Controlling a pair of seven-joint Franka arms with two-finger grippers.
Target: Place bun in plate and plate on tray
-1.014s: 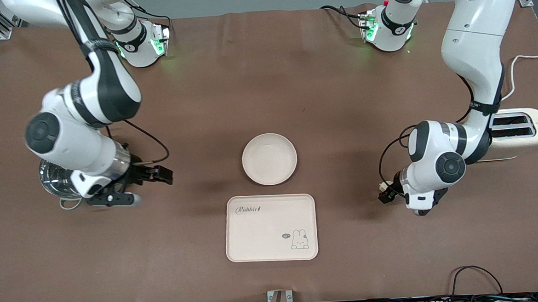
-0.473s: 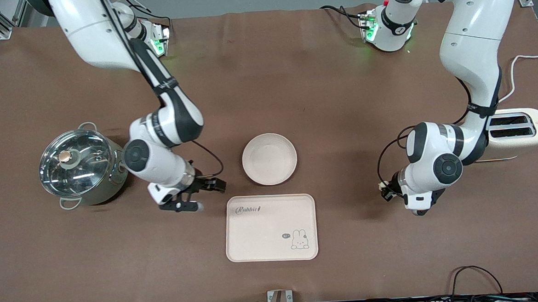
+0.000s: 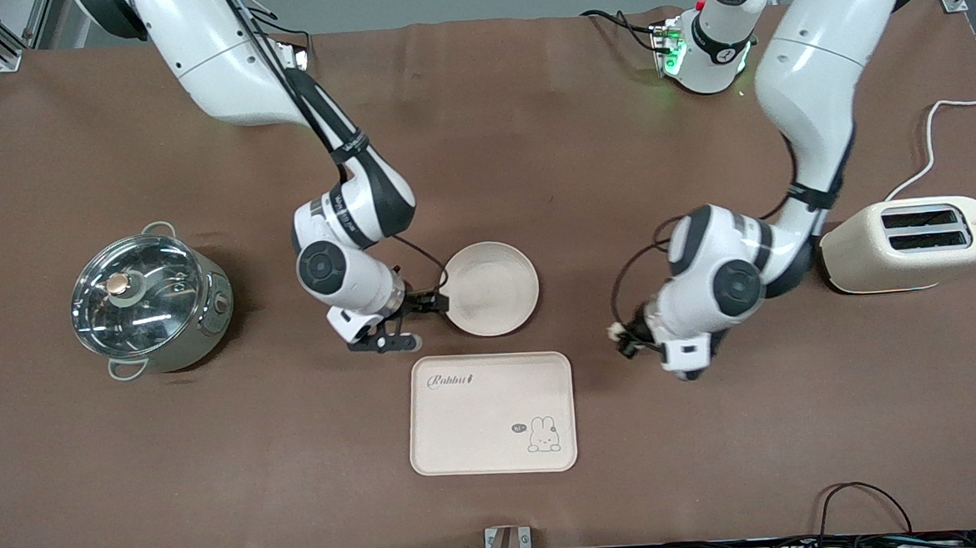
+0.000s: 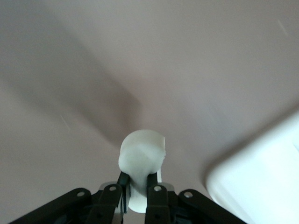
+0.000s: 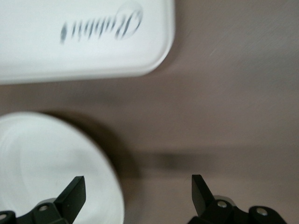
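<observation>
The round cream plate (image 3: 489, 288) lies mid-table, and the rectangular "Rabbit" tray (image 3: 491, 413) lies just nearer the camera. My right gripper (image 3: 413, 321) is open at the plate's rim on the right arm's side. In the right wrist view (image 5: 138, 191) one fingertip is over the plate (image 5: 46, 168) and the other over bare table, with the tray (image 5: 84, 42) close by. My left gripper (image 3: 622, 338) is shut on the small pale bun (image 3: 615, 329) and holds it over the table, beside the tray toward the left arm's end. The left wrist view shows the bun (image 4: 142, 154) pinched between the fingers.
A steel pot with a glass lid (image 3: 149, 304) stands toward the right arm's end. A cream toaster (image 3: 908, 244) with a white cable stands toward the left arm's end. A pale rounded rim (image 4: 261, 186) shows in the left wrist view; I cannot tell whether it is the tray or the plate.
My right arm swung from over the pot to the plate's rim, fingers open. My left arm carried the bun from near the toaster toward the tray and plate.
</observation>
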